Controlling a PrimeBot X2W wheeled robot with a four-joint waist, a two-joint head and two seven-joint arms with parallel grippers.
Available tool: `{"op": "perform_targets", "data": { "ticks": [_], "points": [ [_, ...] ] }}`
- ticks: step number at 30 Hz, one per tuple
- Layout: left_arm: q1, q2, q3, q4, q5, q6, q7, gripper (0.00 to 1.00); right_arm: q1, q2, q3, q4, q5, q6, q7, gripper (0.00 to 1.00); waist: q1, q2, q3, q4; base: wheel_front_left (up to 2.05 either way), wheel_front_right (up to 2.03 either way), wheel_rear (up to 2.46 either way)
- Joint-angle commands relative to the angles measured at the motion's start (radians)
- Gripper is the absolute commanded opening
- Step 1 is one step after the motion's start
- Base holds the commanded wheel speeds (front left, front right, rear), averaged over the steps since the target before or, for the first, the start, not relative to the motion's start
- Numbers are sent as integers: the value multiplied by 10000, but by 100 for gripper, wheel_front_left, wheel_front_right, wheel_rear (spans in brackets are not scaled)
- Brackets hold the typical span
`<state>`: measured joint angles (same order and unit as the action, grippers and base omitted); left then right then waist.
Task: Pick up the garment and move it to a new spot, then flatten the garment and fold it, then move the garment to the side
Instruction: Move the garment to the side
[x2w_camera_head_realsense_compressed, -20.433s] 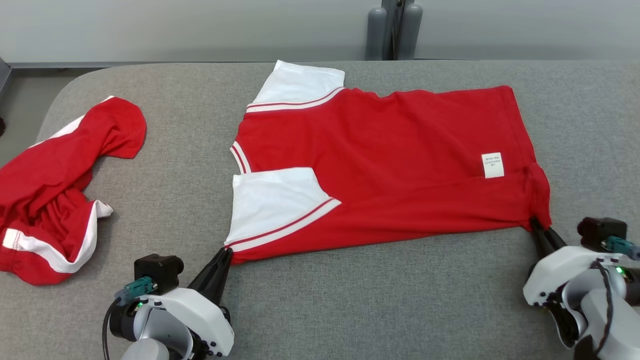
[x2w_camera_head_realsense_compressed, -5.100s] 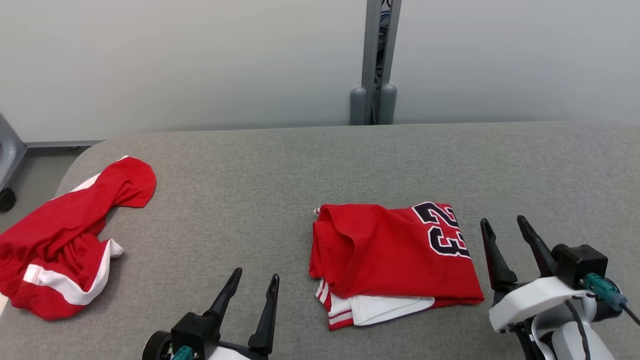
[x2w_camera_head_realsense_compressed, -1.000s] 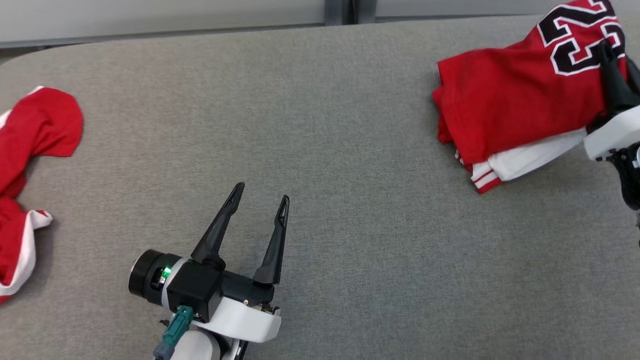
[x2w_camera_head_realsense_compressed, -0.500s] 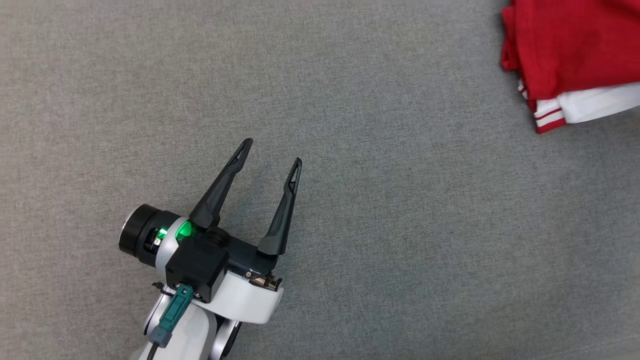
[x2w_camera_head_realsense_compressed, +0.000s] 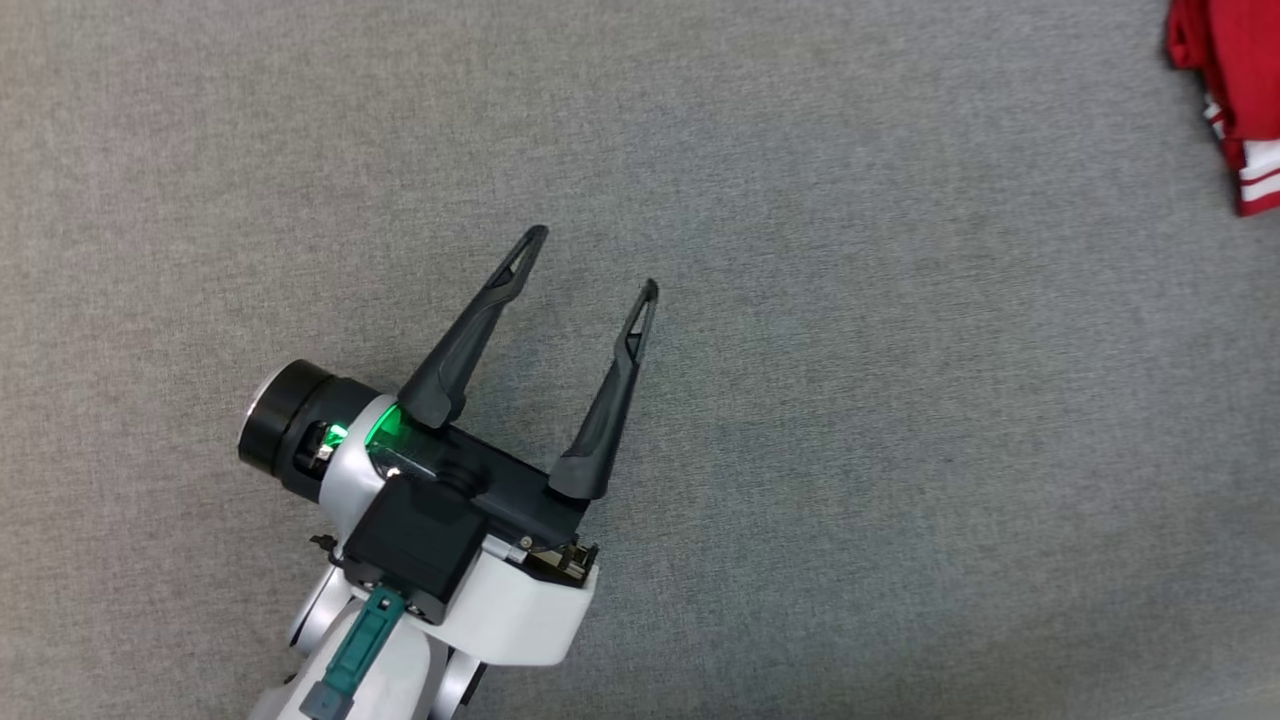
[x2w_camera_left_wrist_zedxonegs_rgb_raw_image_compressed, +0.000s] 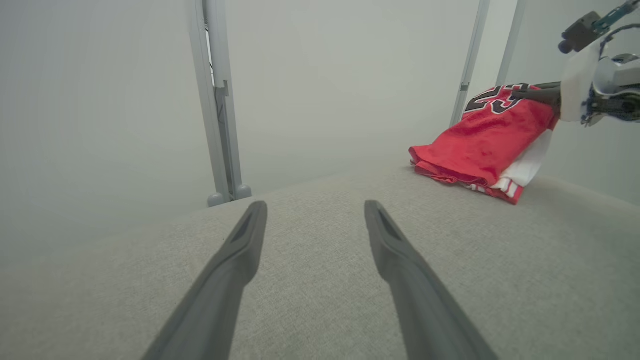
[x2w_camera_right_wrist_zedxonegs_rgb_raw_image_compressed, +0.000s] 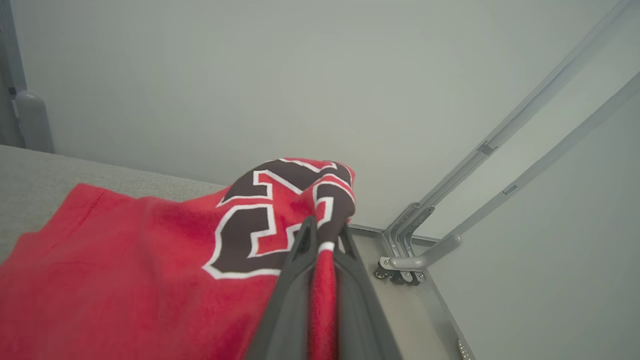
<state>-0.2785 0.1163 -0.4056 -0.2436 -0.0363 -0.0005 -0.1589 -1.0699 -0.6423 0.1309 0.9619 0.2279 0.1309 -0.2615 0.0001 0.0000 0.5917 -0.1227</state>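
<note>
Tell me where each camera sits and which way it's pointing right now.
Head view: on the head, looking steeply down at the grey table; shows the open left end effector and a corner of the red jersey.
Left wrist view: on the left wrist, looking low across the table along its own fingers; the right end effector grips the jersey, upper right.
Right wrist view: on the right wrist, looking along its own shut fingers pinching the jersey.
Shared: both wrist views show the jersey's number.
</note>
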Motion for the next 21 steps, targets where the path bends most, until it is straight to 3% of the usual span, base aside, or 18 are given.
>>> {"op": "perform_targets", "data": {
  "ticks": [1, 2, 3, 5, 6, 9, 12, 16, 21],
  "points": [
    [-226, 67, -32, -108, 37, -74, 38, 100, -130, -96, -269, 227, -567, -5, -55, 0, -1, 0, 150, 113, 0, 0, 0],
    [-232, 69, -71, -147, 41, -79, 56, 100, -163, -102, -455, 391, -938, -5, -54, 10, -1, 0, 185, 153, 0, 0, 0],
    [-224, 69, -102, -173, 42, -96, 74, 100, -189, -91, -643, 517, -1309, -3, -55, 31, -1, 0, 206, 192, 0, 0, 0],
    [-211, 80, -155, -195, 34, -118, 88, 100, -224, -10, -1145, 836, -1952, -3, -54, 49, -1, 0, 227, 256, 0, 0, 0],
    [-203, 83, -176, -205, 24, -122, 101, 100, -220, 40, -1407, 977, -2293, -3, -56, 96, -1, 0, 229, 282, 0, 0, 0],
    [-174, 68, -264, -185, -25, -143, 119, 100, -154, 156, -2226, 1096, -3219, -5, -56, 100, -1, 0, 196, 384, 0, 0, 0],
    [-203, 56, -321, -197, -37, -112, 86, 100, 196, 364, -3013, 305, -4312, -3, -54, 100, -1, 0, 149, 471, 0, 0, 0],
    [-96, 24, -333, -90, -101, -12, -28, 100, 839, 1527, -3853, -1158, -5088, -5, -34, 100, -1, 0, -98, 543, 0, 0, 0],
    [110, -58, -221, 208, -238, 242, -175, 100, 1696, 2882, -3607, -2399, -4578, -3, -31, 100, -1, 0, -711, 689, 0, 0, 0]
  ]
}}
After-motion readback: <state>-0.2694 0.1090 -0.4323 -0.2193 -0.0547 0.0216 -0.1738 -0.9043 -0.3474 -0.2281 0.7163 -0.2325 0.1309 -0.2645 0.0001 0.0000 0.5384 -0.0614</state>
